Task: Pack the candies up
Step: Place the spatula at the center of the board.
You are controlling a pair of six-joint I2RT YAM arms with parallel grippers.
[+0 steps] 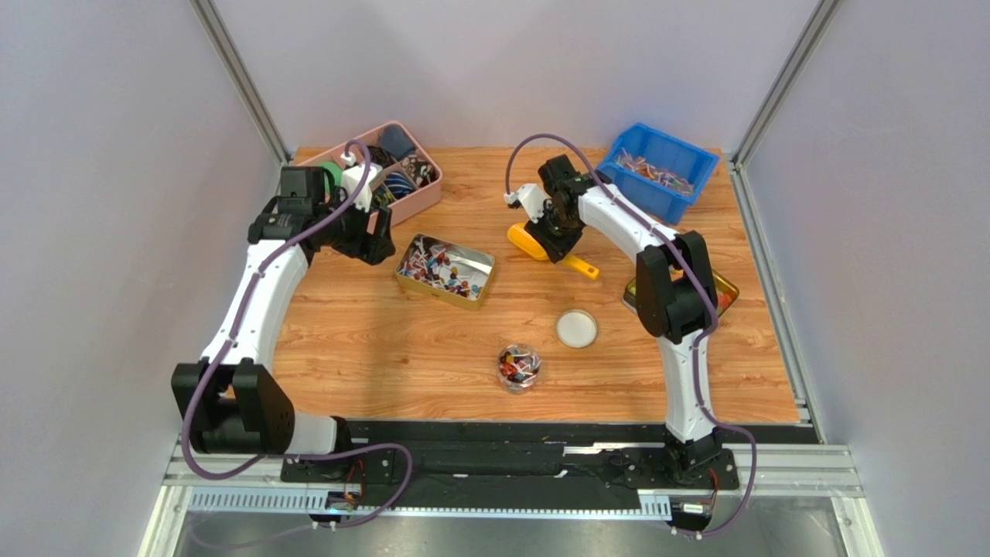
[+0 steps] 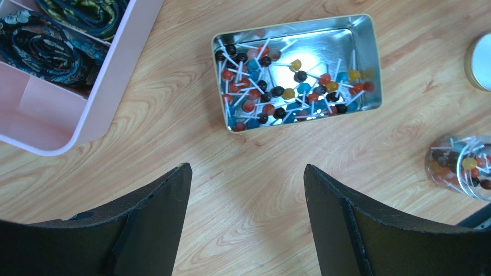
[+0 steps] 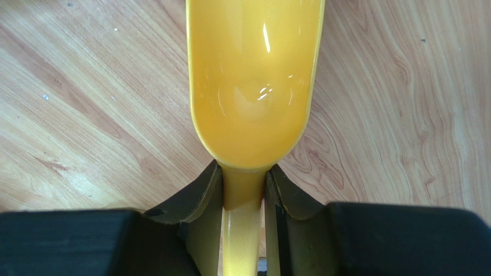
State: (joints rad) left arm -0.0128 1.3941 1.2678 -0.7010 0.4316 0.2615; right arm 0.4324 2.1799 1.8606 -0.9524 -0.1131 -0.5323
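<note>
1 tin (image 2: pixel 337 43) holds the candies (image 2: pixel 276 92): red, blue, dark balls on white sticks. Right gripper (image 3: pixel 244 172) grips 1 scoop (image 3: pixel 253 75); left gripper (image 2: pixel 246 169) gapes.

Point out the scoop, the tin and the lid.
scoop (image 3: pixel 253 86), right wrist view, middle of its bowl.
tin (image 2: pixel 337 45), left wrist view, bare shiny floor.
lid (image 1: pixel 576 328), top view, its centre.

A: Rt wrist cam, the scoop (image 3: pixel 253 86)?
B: Front end cut off at top edge.
A: Left wrist cam?
B: Rt edge crops jar (image 2: pixel 458 167) & lid (image 2: pixel 481 62). Top cam: candies (image 1: pixel 439 269) too small to ID; rt-side tin (image 1: pixel 726 290) partly behind rt arm.
</note>
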